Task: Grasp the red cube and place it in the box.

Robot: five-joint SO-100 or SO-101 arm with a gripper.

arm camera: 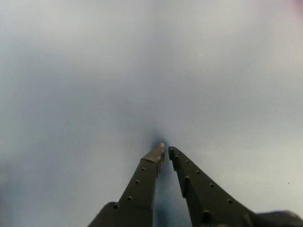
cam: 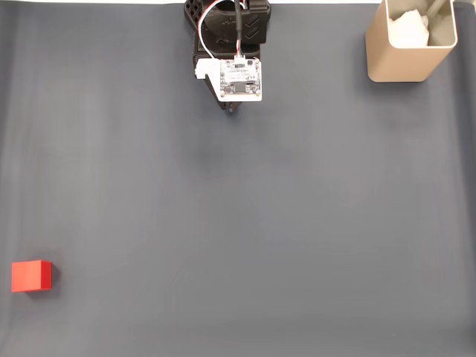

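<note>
Looking down from the fixed view, a dark grey mat (cam: pixel 245 223) covers the whole table. At the top centre sits the black robot arm (cam: pixel 227 30), folded in on itself, with red and white wires (cam: pixel 212 22) looping over it and a small white circuit board (cam: pixel 240 79) mounted on its wrist. The claw's tip (cam: pixel 233 111) just peeks out below that board, pointing toward the lower edge of the picture.

A small bright red cube (cam: pixel 31 276) rests on the mat in the lower left corner of the fixed view, well apart from the arm and close to the left edge. In the upper right corner stands a tall tan box (cam: pixel 401 56) with rounded corners and a grey inside; white crumpled paper (cam: pixel 409 28) lies within it. Cube and box are at opposite corners of the mat.

From the wrist view, the gripper (arm camera: pixel 165 151) rises from the bottom edge as two dark, dotted fingers (arm camera: pixel 142 184) that narrow to a point. Their tips are nearly pressed together, with a thin sliver of gap between them and nothing pinched. Below the tips lies bare mat (arm camera: pixel 142 71), blurred, with a faint dark shadow just ahead of the fingertips.
</note>
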